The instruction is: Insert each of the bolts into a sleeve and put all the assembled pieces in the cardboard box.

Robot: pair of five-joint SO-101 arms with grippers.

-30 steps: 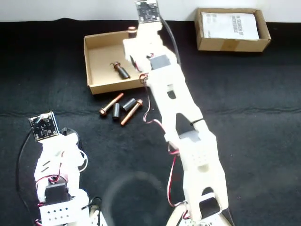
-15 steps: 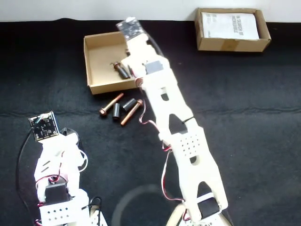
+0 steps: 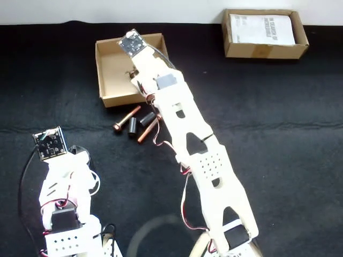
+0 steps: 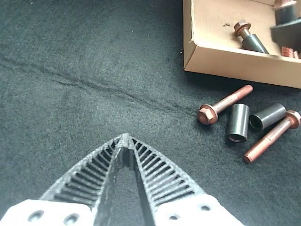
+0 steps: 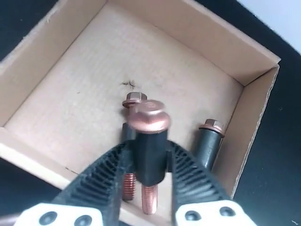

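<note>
- Your right claw (image 5: 149,153) is clamped on one bolt-and-sleeve piece (image 5: 150,136), a copper bolt pushed through a dark sleeve. The bolt's head is up and its threaded end points down toward the box floor.
- The claw holds this piece over the open cardboard box (image 5: 70,66).
- The cardboard box sits toward the far edge of the black worktop (image 3: 278,139), left of the middle.
- Two more assembled pieces lie on the box floor. One (image 5: 133,100) is directly behind the held piece, and the other (image 5: 208,141) is against a side wall.
- On the worktop, just outside the box's near wall, four loose parts lie close together in a row: a loose bolt (image 4: 226,103), an empty sleeve (image 4: 237,122), a second sleeve (image 4: 268,115) and a second bolt (image 4: 270,136).
- Your left claw (image 4: 126,137) is closed on nothing, tips touching. It is above bare worktop toward the near left corner, apart from the loose parts.
- A second box (image 3: 265,33) holding a sheet of paper sits at the far edge, right of the middle.
</note>
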